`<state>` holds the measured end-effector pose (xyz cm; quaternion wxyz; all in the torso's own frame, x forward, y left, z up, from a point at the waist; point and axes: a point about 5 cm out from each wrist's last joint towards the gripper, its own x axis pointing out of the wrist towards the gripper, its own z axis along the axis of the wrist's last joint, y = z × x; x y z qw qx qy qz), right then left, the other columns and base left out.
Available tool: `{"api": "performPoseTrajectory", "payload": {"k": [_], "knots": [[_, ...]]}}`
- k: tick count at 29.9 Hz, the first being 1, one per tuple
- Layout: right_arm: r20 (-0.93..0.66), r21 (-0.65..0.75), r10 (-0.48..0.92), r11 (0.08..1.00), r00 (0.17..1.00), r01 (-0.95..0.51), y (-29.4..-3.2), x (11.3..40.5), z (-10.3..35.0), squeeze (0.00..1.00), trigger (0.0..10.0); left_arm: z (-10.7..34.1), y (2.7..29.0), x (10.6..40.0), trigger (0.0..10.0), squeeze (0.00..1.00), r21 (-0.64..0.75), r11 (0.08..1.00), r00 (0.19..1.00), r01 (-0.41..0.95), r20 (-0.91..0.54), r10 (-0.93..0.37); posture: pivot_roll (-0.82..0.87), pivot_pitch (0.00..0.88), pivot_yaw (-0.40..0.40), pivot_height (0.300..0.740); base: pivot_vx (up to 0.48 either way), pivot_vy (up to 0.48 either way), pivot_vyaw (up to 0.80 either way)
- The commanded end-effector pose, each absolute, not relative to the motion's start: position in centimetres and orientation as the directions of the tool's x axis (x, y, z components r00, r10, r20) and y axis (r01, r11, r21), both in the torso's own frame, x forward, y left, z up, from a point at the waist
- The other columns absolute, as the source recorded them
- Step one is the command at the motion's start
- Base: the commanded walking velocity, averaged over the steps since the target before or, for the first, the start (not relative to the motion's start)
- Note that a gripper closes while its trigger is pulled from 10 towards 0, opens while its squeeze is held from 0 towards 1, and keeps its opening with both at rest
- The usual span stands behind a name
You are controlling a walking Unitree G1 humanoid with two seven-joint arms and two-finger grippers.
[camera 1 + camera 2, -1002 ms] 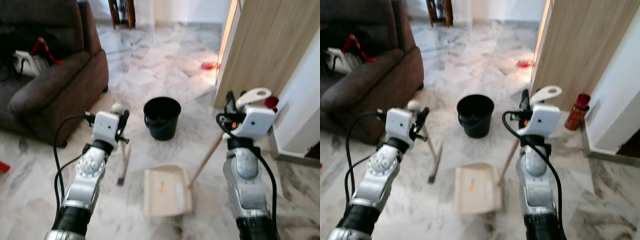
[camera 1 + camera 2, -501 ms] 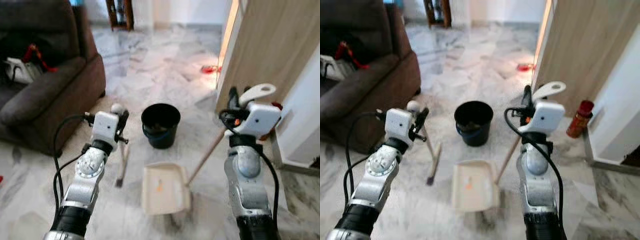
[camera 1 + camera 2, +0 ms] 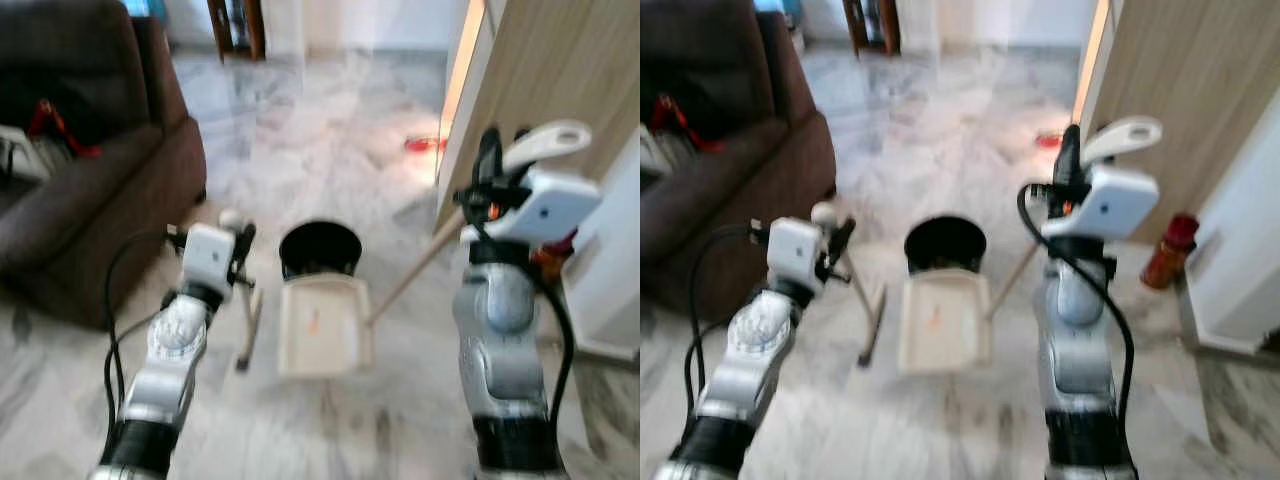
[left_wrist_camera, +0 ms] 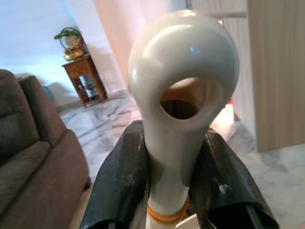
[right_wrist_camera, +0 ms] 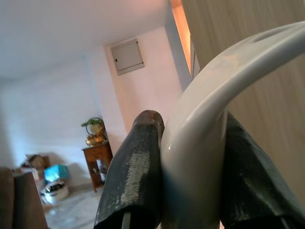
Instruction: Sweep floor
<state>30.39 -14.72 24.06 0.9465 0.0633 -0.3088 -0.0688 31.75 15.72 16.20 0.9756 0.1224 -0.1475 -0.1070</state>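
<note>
Dustpan (image 3: 322,325) hangs tilted before the black bucket (image 3: 320,248), right gripper (image 5: 190,157) clenching its handle; left gripper (image 4: 176,176) clenches the broom (image 3: 247,325).

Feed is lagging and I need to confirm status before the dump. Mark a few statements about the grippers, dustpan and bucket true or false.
1. The right gripper is shut on the dustpan handle. True.
2. The left gripper is open. False: it is shut on the broom handle.
3. The dustpan is against the near side of the bucket. True.
4. The bucket is white. False: it is black.
5. A sofa is on the robot's right. False: it is on its left.
</note>
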Motion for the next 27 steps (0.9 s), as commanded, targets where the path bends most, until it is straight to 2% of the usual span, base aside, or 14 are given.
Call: {"api": "performPoseTrajectory", "payload": {"k": [1,15,18,20,27], "knots": [[0.632,0.179,-0.18,0.98,0.753,0.085,-14.9,29.9,25.8,0.0,10.0,17.4,15.7,31.5,10.0,0.0,0.29,0.943,0.918,0.161,0.307,-0.251,-0.01,0.073,0.079,0.74,0.386,0.0,0.0],[0.645,0.182,-0.172,0.981,0.744,0.069,-14.6,29.9,26.5,0.0,10.0,17.2,16.0,31.0,10.0,0.0,0.293,0.943,0.923,0.156,0.296,-0.245,0.0,0.07,0.076,0.74,0.391,0.0,0.0],[0.65,0.183,-0.174,0.981,0.74,0.069,-14.7,29.8,26.7,0.0,10.0,17.1,16.8,30.0,10.0,0.0,0.316,0.938,0.926,0.144,0.29,-0.24,-0.01,0.068,0.078,0.74,0.39,0.0,0.0],[0.65,0.182,-0.174,0.981,0.739,0.071,-14.8,29.8,26.8,0.0,10.0,17.2,18.3,29.4,10.0,0.0,0.332,0.939,0.936,0.088,0.295,-0.192,0.0,0.073,0.075,0.74,0.394,0.0,0.0],[0.654,0.191,-0.167,0.98,0.738,0.053,-14.4,30.0,27.0,0.0,10.0,17.4,19.0,28.6,10.0,0.0,0.34,0.938,0.939,0.062,0.3,-0.171,0.02,0.072,0.069,0.74,0.398,0.0,0.0]]}}
